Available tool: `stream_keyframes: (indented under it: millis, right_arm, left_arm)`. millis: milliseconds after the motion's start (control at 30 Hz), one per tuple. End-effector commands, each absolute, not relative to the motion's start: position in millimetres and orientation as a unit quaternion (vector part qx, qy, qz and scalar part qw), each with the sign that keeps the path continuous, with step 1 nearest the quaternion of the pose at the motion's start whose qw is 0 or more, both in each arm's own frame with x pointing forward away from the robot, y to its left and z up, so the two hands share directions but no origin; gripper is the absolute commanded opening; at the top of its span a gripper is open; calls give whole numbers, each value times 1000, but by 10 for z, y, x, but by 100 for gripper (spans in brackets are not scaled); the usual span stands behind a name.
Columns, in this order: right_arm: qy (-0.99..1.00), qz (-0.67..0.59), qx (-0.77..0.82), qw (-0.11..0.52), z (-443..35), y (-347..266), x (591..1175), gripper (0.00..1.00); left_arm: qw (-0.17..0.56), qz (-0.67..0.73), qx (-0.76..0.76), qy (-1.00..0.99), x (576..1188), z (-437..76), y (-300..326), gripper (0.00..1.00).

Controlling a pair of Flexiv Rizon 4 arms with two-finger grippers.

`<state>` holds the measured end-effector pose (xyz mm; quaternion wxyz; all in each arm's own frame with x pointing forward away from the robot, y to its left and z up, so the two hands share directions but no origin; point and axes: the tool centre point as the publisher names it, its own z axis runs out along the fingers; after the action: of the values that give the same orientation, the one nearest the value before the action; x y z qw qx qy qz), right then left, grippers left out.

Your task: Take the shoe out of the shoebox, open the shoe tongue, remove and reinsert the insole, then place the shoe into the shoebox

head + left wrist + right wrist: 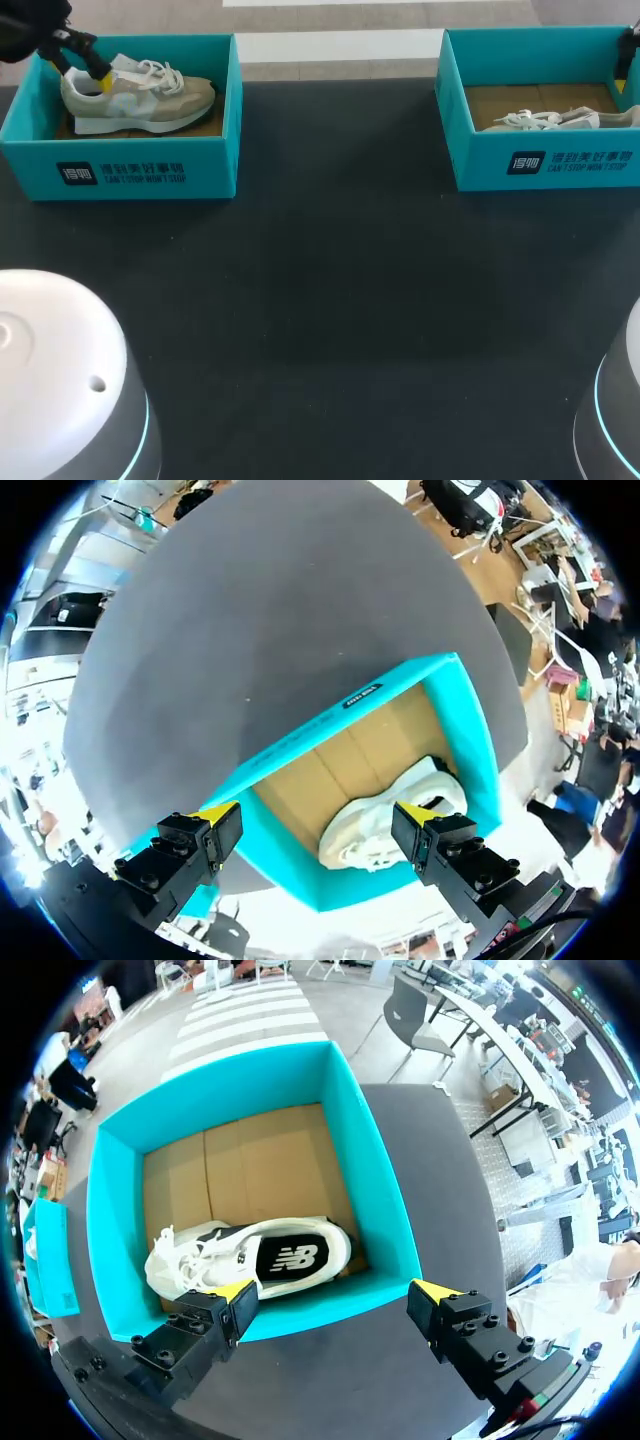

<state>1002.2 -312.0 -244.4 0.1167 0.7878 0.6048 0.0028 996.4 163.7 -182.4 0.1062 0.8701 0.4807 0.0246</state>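
Matte dark table; teal cardboard shoebox, beige shoe.

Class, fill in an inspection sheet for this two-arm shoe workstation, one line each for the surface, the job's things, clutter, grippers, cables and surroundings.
Surface: dark table, bare between the two boxes.
Job's things: left shoebox, teal and lidless, holds the left shoe standing on its sole. The right shoebox, also teal and lidless, holds the right shoe lying low on the cardboard floor.
Clutter: nothing seen.
Grippers: left gripper is open, at the left shoe's heel end. The right gripper is open, above the right shoebox's wall, holding nothing.
Cables: nothing seen on the table.
Surroundings: nothing seen reaching over the table.
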Motion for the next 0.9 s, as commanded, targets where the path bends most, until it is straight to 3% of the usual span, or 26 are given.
stream_keyframes:
  millis: [33, 433, 900]
  right_arm:
    - [604, 4, 788, 118, -2446, -3118, 10010, 100]
    - [604, 4, 788, 118, -2446, -3118, 10010, 100]
    - [604, 4, 788, 118, -2446, -3118, 10010, 100]
  left_arm:
    - [95, 20, 871, 481, 9987, -1810, 1617, 100]
    - [95, 20, 871, 481, 9987, -1810, 1617, 100]
    - [82, 87, 786, 607, 11196, -1906, 2188, 100]
